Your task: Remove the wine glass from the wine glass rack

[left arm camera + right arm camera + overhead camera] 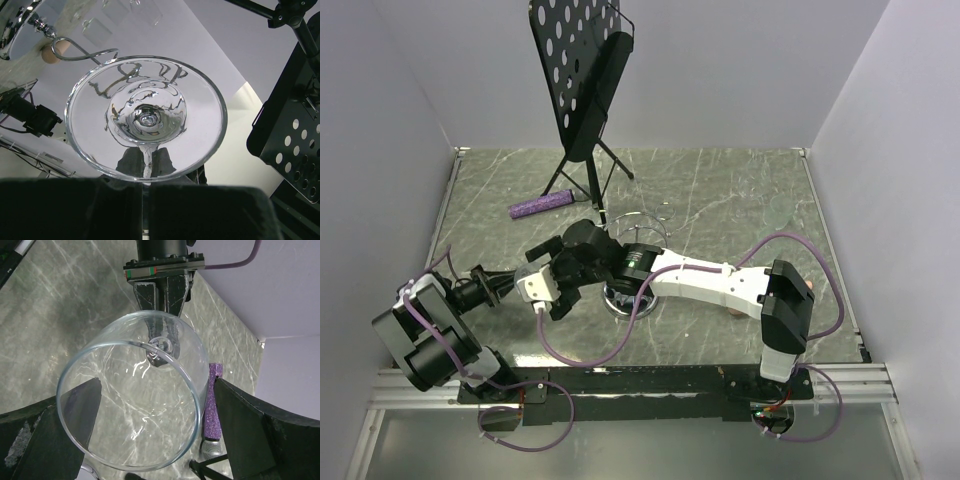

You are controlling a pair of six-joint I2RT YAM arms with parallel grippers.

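The wine glass [145, 117] lies sideways, and my left gripper [148, 166] is shut on its stem, just behind the round foot. In the right wrist view the glass's bowl [150, 390] opens toward the camera, with the left gripper [162, 340] behind it. My right gripper [157, 387] is open, one finger on each side of the bowl. The chrome wine glass rack [635, 225] stands mid-table just to the right of both grippers. Its shiny base and one looped arm [85, 52] show in the left wrist view. The glass is hard to make out from above.
A black perforated music stand [582, 75] on a tripod stands at the back and also shows in the left wrist view [295, 140]. A purple glitter microphone [542, 205] lies at its feet and shows in the right wrist view [214, 405]. White walls enclose the marbled table [740, 200].
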